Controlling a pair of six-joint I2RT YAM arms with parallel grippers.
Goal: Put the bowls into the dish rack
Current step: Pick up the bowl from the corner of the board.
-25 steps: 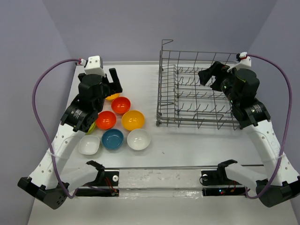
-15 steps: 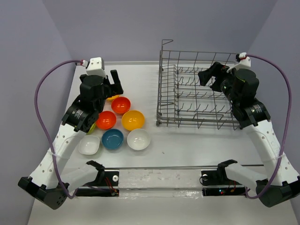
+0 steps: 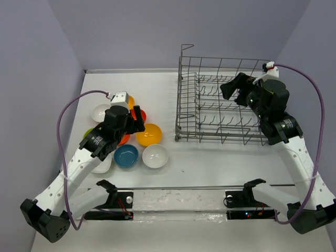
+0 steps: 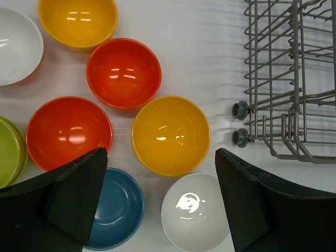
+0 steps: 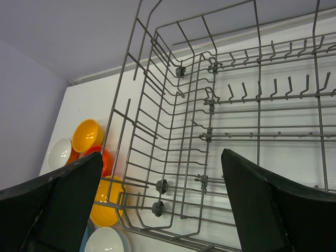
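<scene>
My left fingers (image 3: 138, 119) are spread, hovering over the bowls (image 4: 170, 134) clustered on the tabletop (image 3: 210, 163). My right fingers (image 3: 230, 88) are spread above the dish rack (image 5: 209, 135).

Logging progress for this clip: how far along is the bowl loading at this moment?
Done: nothing; the dish rack is empty. In hand: nothing gripped; the left end effector hovers open over an orange-yellow bowl, and the right end effector hangs open above the rack. Left: all the bowls, sitting on the table beside the rack.
</scene>
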